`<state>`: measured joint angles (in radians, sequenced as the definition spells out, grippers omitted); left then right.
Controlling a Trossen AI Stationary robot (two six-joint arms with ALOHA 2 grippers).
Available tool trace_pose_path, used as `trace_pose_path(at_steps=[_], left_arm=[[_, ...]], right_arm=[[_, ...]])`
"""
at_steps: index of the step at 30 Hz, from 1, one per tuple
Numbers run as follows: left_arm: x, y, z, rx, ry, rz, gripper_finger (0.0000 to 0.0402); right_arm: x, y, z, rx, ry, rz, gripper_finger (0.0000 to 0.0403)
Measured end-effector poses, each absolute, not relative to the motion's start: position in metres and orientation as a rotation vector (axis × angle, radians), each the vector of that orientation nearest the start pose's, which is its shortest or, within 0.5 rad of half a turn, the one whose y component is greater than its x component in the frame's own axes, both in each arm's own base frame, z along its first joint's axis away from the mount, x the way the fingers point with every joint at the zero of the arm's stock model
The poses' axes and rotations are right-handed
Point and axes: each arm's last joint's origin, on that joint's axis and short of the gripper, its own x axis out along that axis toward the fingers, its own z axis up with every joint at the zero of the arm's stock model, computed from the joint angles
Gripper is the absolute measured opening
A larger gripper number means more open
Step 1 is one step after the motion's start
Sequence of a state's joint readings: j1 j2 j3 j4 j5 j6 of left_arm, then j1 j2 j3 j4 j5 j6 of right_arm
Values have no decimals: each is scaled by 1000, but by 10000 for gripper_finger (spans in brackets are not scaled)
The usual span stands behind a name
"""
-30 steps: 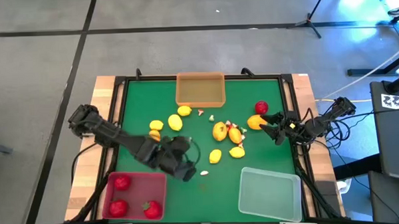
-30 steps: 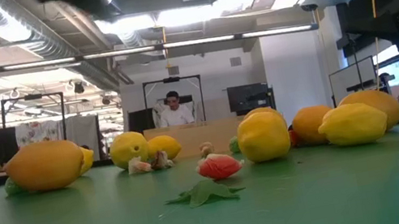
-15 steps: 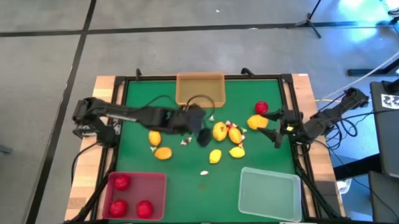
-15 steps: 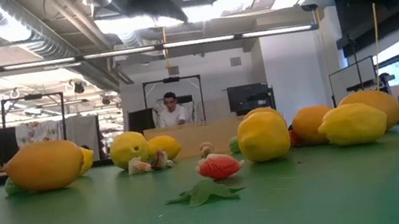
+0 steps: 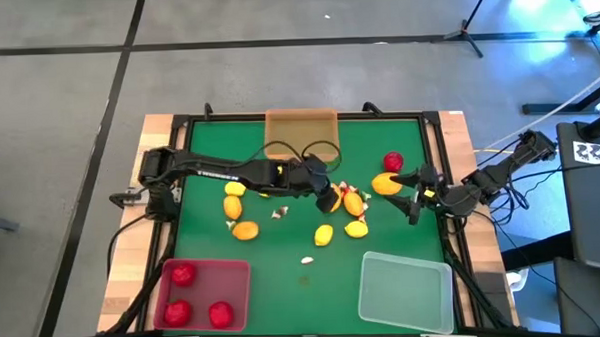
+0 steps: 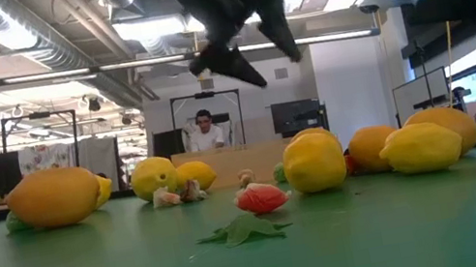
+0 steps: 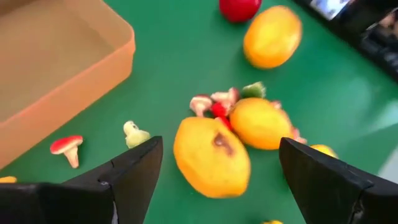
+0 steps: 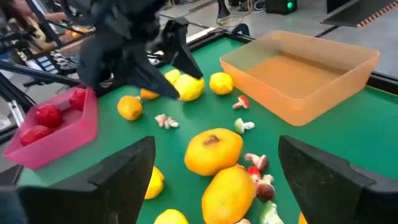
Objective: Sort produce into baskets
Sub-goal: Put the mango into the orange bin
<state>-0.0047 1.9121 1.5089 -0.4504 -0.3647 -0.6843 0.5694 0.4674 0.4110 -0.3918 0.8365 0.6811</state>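
My left gripper [image 5: 327,194] hangs open over the middle of the green table, well above a yellow fruit [image 7: 212,155] that shows between its fingers; it touches nothing. More yellow and orange fruits [image 5: 356,229], a red fruit [image 5: 393,162] and tiny mushroom-like bits [image 7: 67,149] lie scattered on the mat. The orange-tan basket [image 5: 301,134] stands at the far edge, the red basket [image 5: 204,295] with three red fruits near left, the clear basket [image 5: 405,290] near right. My right gripper [image 5: 409,197] waits open at the right edge beside an orange fruit [image 5: 385,184].
A black raised frame [image 5: 179,153] runs round the green mat. Two orange fruits [image 5: 245,229] and a yellow one [image 5: 236,189] lie left of centre under my left arm. A person sits in the room beyond the table [image 6: 208,131]. Bare mat lies between the near baskets [image 5: 304,283].
My left gripper has swung from beside the red basket at the near left toward the far and right, to the table's middle, and has come lower over the yellow fruits, staying open. My right gripper has risen a little at the right edge.
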Motion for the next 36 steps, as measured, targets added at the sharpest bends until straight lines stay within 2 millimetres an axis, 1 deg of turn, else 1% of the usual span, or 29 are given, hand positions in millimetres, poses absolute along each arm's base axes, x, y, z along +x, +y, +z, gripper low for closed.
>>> trace_pose_path(at_steps=[2,4,10,14,17,19,23,28,31,35,36], left_arm=[[425,7,230,-471,711,620,317],[431,5,226,-465,717,620,317],[451,5,225,-391,763,645,317],[458,6,223,-331,858,668,317],[456,5,217,-408,919,753,317],[455,6,214,-447,922,770,317],[462,5,220,-517,830,764,317],[462,5,220,-634,788,815,317],[463,5,217,-691,786,824,317],[465,4,209,-705,798,831,317],[466,4,204,-702,805,835,317]], right_arm=[[105,41,230,385,241,-367,337],[105,41,230,399,239,-369,337],[105,41,230,428,233,-372,337],[105,41,230,448,230,-375,337],[105,41,230,449,230,-375,337],[105,41,230,449,230,-375,337],[104,41,229,442,237,-378,337],[104,41,229,439,240,-379,337],[104,41,229,439,241,-379,337],[104,41,229,435,244,-380,337],[104,41,229,435,244,-380,337]])
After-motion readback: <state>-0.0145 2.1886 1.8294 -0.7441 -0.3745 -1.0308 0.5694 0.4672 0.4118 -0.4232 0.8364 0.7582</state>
